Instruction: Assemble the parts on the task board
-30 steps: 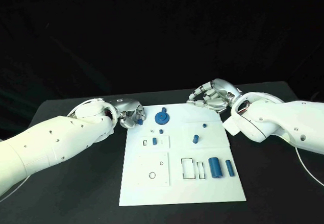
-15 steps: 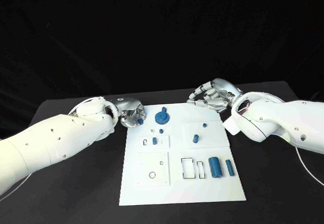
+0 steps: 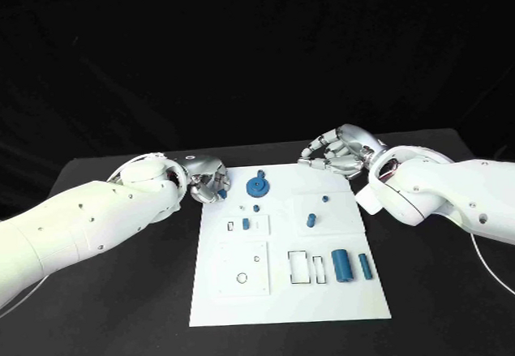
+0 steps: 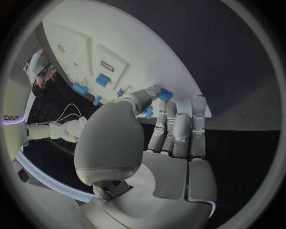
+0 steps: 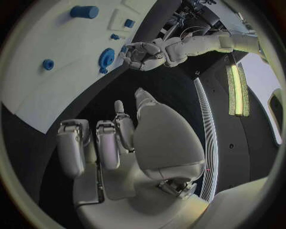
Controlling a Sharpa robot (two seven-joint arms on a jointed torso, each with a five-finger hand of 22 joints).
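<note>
The white task board (image 3: 289, 302) lies in the middle of the table. My left hand (image 3: 209, 181) sits at its far left corner, thumb and a fingertip pinching a small blue part (image 3: 223, 194), also seen at the thumb tip (image 4: 164, 94). A round blue part (image 3: 257, 186) stands just to the right of it. My right hand (image 3: 338, 153) hovers off the far right corner with its fingers curled in and nothing in them (image 5: 113, 143). Small blue parts (image 3: 310, 219) lie mid-board, and a thick blue cylinder (image 3: 342, 266) lies beside a thin one (image 3: 365, 266) nearer to me.
The board carries a square plate with a ring mark (image 3: 242, 270) and rectangular slots (image 3: 299, 267). The black table (image 3: 114, 317) stretches to either side of the board. A cable (image 3: 499, 281) runs along my right arm.
</note>
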